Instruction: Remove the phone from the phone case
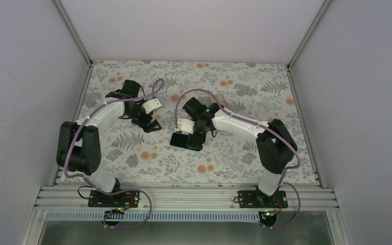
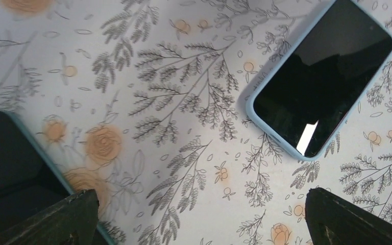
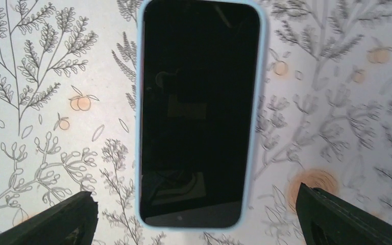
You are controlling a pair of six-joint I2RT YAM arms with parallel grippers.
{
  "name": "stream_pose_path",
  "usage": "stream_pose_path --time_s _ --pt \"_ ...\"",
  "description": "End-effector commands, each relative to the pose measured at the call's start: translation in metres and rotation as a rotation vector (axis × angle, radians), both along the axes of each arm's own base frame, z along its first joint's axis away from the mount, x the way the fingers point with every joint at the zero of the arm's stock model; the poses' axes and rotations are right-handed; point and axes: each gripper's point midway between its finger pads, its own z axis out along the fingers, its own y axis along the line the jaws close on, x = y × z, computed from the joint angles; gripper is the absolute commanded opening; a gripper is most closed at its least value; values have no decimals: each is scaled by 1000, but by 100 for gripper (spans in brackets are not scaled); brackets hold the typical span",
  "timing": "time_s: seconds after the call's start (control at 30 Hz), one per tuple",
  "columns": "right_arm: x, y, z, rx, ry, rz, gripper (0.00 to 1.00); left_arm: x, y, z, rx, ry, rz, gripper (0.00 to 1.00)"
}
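Bracketing the bottom corners of the right wrist view, the dark fingers [image 3: 56,222] of the right end effector [image 3: 195,194] stand spread wide, released, grasping nothing. Between them and just beyond lies the black glass-fronted rectangular phone [image 3: 199,117], screen up, seated in its pale blue round-cornered phone case [image 3: 255,127], flat on the white floral-printed tabletop [image 3: 41,127]; neither finger touches it. In the left wrist view the left end effector [image 2: 202,193] is likewise released, its fingers apart at the bottom corners, with the cased phone lying diagonally in the upper right, well beyond them. A dark flat thing with a blue-green edge [image 2: 10,163] shows at lower left, cut off; what it is cannot be told. From above, the phone sits near the frame's centre at the right end effector's tip, the left one up and to the left, apart.
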Motion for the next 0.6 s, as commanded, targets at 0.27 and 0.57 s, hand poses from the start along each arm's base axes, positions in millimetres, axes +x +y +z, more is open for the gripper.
stream_pose_path --time_s 0.27,0.57 --pt "-2 27 -42 -19 55 59 100 6 9 43 -97 -70 59 100" --pt "8 26 -63 -52 32 44 100 7 7 45 -118 -78 78 100"
